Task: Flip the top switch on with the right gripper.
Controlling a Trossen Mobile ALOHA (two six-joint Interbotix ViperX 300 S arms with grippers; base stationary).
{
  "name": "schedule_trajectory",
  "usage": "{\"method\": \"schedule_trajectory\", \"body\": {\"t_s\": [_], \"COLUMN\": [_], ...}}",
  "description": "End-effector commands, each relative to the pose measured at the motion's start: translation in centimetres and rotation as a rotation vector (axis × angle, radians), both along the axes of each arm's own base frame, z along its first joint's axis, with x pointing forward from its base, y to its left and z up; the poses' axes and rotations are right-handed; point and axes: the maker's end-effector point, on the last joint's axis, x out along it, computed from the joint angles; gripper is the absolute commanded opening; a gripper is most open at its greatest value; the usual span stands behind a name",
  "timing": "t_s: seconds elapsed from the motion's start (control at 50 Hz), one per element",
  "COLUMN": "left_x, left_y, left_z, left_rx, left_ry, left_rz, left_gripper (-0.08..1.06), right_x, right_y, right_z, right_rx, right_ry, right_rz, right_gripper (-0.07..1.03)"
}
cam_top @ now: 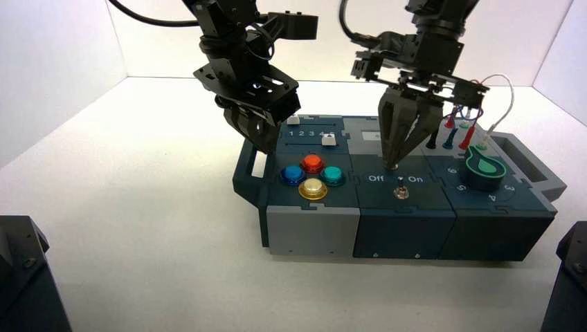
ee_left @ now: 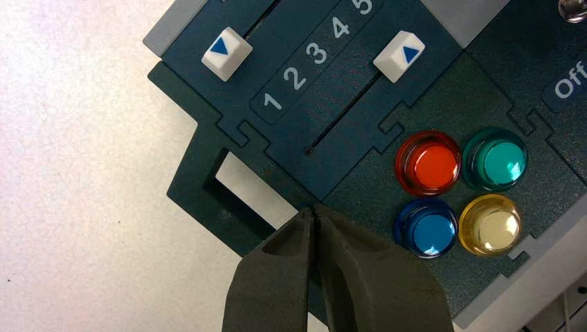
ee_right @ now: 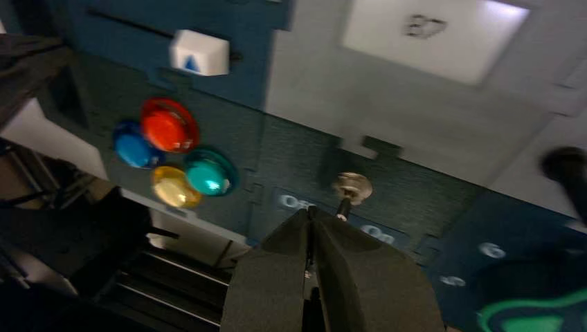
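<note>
Your right gripper, black with long tapered dark-grey fingers [ee_right: 266,277], reaches down from the far side over the box's middle, wrist high, fingertips low and aimed at the panel. Fingers together, nothing visibly held. Tips just beside the top switch, a tiny silver metal toggle with a round nut base [ee_right: 351,187]; contact: cannot tell. Switch sits on the dark middle panel, beyond the "Off" and "On" lettering; its lever points toward the lettering side. Its silver twin [cam_top: 401,190] stands nearer the high camera, between those words.

Your left gripper, black, tapered [ee_left: 311,266], hangs tilted over the box's left end, by the dark handle frame [ee_left: 201,176], left of the four round coloured buttons [cam_top: 312,177]. Its fingers are together too, nothing visibly between them.
</note>
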Motion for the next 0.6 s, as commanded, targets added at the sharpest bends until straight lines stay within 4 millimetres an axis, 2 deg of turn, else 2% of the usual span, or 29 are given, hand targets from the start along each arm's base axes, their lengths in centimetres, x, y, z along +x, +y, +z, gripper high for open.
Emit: {"method": "schedule_trajectory", "body": {"t_s": [0.02,0.24,0.44,0.6], "left_x": [-1.0,-0.9,-0.7,-0.7], "left_y": [1.0,0.8,0.7,0.9], "left_z": [-1.7,-1.6,-1.3,-0.6], "left_rx": [0.051,0.044,0.027,-0.01], "left_ry": [0.043,0.034,0.013,-0.026], "left_rz": [-0.015,-0.019,-0.018,-0.01], "left_gripper": [-0.03,-0.03,-0.03,-0.03], "right_x": [0.5,1.2,3.1,3.5], "right_y": [-1.6,-1.4,-0.3,0.6], "right_z": [0.0,0.5,3.4,6.3], "right_rx": [-0.027,-0.018,0.039,0.089], "right_ry": [-0.001,-0.035,-0.147,-0.26], "right_rz": [-0.02,-0.015,0.007,0.05], "right_gripper": [-0.02,-0.02,-0.02,-0.02]}}
